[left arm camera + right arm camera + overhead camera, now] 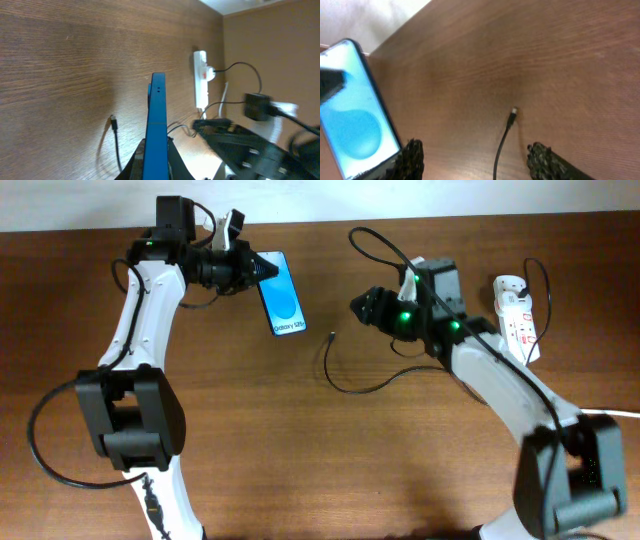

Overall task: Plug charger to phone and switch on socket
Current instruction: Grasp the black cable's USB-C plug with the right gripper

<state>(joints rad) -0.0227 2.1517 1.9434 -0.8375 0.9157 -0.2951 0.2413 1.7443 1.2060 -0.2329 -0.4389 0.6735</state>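
The phone (284, 298), blue screen with black "Galaxy" text, is held at its far end by my left gripper (245, 268). In the left wrist view the phone (158, 115) shows edge-on between the shut fingers (156, 167). The charger (331, 337) lies on the table right of the phone, its thin black cable curling toward my right arm; its plug tip also shows in the left wrist view (113, 120) and the right wrist view (513, 115). My right gripper (364, 305) (477, 160) is open and empty, above the plug tip. The socket (517, 315) (200, 80) lies at the far right.
The wooden table (250, 440) carries all of this. The phone (355, 120) fills the left of the right wrist view. A thick white cord (610, 412) runs off the right edge. My right arm (250, 147) shows in the left wrist view.
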